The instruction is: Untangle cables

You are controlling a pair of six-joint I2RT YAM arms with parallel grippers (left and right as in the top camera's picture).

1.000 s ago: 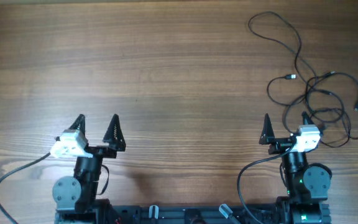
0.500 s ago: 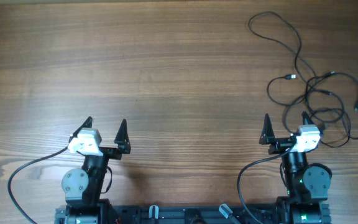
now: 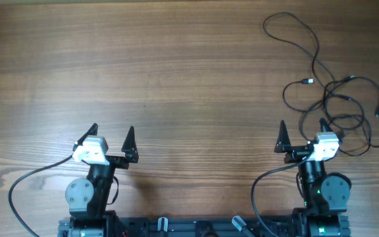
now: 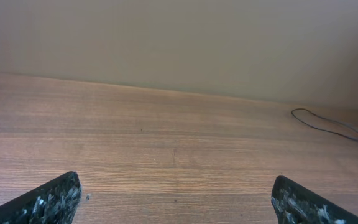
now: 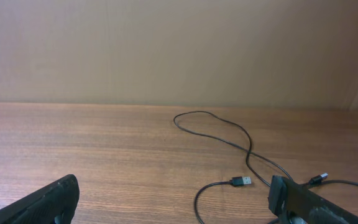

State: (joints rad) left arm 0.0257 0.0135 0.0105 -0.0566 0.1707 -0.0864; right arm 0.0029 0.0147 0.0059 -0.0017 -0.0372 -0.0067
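Note:
The cables (image 3: 337, 105) are thin black wires lying in tangled loose loops on the wooden table at the right, with one long loop (image 3: 291, 29) reaching the far right. Small silvery plug ends (image 3: 308, 81) show. In the right wrist view a loop and a plug (image 5: 243, 181) lie ahead. A bit of cable (image 4: 331, 126) shows at the right in the left wrist view. My right gripper (image 3: 301, 135) is open and empty, its right finger over the tangle's near edge. My left gripper (image 3: 111, 137) is open and empty at the near left, far from the cables.
The wooden table (image 3: 163, 72) fills the view. The arm bases and their thicker black cables (image 3: 18, 187) sit along the near edge. A beige wall (image 5: 166, 50) stands behind the table's far edge.
My left arm shifted a little to the right and nearer a second ago, then stayed still. The right arm and the cables have not moved.

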